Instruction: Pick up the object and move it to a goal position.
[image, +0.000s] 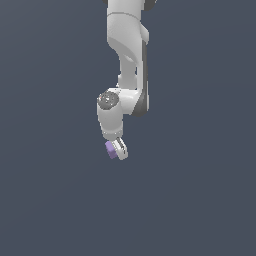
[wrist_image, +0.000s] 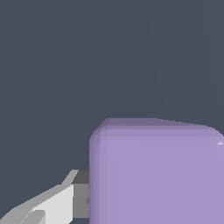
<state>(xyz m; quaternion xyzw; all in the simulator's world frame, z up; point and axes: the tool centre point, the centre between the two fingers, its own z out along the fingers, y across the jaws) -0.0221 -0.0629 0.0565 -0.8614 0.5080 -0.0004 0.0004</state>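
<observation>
The small light-purple cube (image: 110, 149) sits between the fingers of my white gripper (image: 116, 150) at the lower end of the arm, near the middle of the exterior view. The gripper is shut on the cube. In the wrist view the cube (wrist_image: 157, 175) fills much of the picture very close to the camera, with one white and grey finger (wrist_image: 57, 203) pressed against its side. The other finger is hidden behind the cube in that view. No goal marker shows in either view.
The white arm (image: 127, 55) hangs down from the top of the exterior view. Around it is a plain dark grey-blue surface (image: 50, 200) with no other objects or edges in view.
</observation>
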